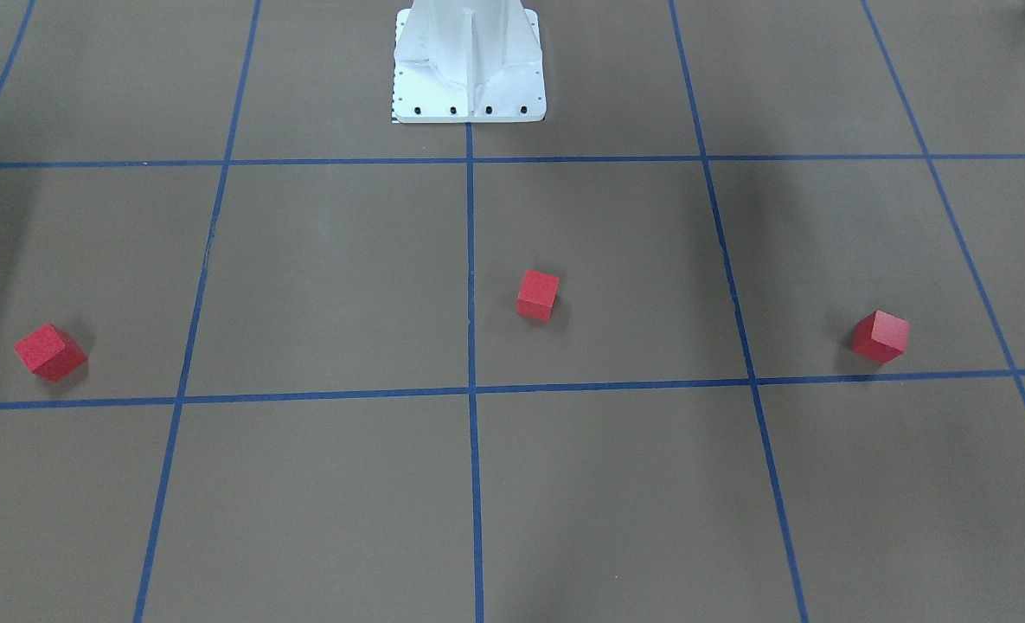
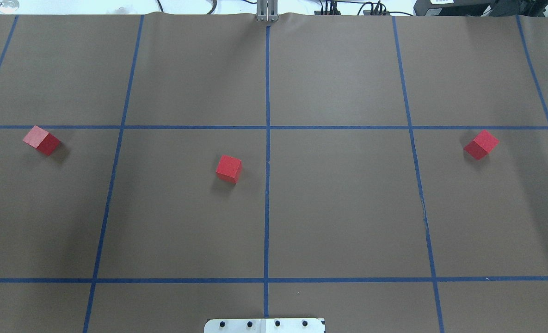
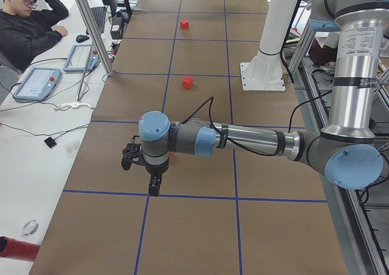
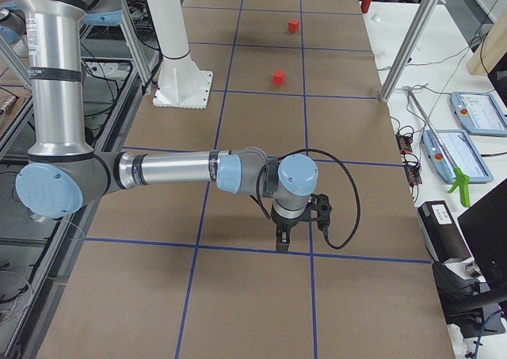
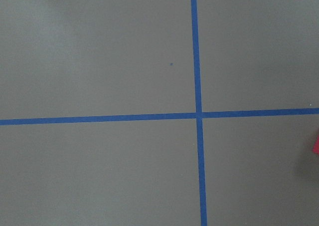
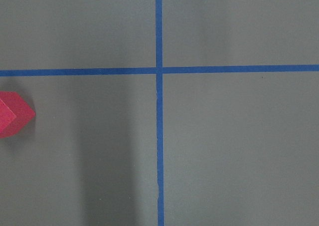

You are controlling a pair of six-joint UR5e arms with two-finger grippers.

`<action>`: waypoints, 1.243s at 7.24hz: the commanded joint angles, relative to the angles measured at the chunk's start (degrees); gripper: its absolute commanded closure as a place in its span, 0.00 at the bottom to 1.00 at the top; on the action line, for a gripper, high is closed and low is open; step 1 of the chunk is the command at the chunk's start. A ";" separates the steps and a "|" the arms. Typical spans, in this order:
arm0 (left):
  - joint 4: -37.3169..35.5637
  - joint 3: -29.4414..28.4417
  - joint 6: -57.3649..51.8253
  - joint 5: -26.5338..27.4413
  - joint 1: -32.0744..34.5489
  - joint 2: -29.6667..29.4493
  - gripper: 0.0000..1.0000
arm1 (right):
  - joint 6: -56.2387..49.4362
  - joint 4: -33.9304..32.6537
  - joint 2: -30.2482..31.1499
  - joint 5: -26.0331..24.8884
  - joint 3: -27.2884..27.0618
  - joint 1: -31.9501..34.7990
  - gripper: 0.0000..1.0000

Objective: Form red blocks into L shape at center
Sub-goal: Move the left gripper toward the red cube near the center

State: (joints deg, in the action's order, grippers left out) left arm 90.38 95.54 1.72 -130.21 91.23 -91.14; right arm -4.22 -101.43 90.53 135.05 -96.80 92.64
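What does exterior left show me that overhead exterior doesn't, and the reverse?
Only exterior left: the left arm stretched out above the table, wrist pointing down, and an operator at the side desk. Only overhead exterior: the left red block, not clearly visible in the side view. Both: the middle red block and the right red block, lying apart on the gridded table.

Soft, even light from overhead fills the scene, and the matte brown table cover [image 2: 347, 208] looks flat and dull. Each red block [image 2: 228, 168] casts a short, faint shadow at its base. Broad, blurred shadows darken the cover toward 9 and 3 o'clock in the overhead view. The white robot base [image 1: 469, 69], at 12 o'clock in the front-facing view, looks washed out. Both wrist views are greyish and slightly soft.
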 commanded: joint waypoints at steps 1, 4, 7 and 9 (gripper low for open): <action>0.40 0.09 0.13 -0.13 -0.44 -0.35 0.00 | 0.17 0.00 0.00 0.13 -0.23 0.00 0.00; 0.49 -0.01 2.14 1.44 -9.47 -7.44 0.00 | 0.35 0.00 -0.17 0.22 -0.50 0.00 0.00; 3.38 4.37 22.11 1.28 -17.80 -11.95 0.00 | 0.35 4.21 -0.09 0.39 -0.41 0.00 0.01; 12.48 5.45 34.00 1.10 -26.22 -13.62 0.00 | 0.44 4.40 -0.70 1.35 -0.84 -0.71 0.00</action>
State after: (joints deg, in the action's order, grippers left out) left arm 97.16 100.24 28.25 -129.18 70.61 -103.81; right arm -3.84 -97.29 90.30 135.65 -97.35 92.20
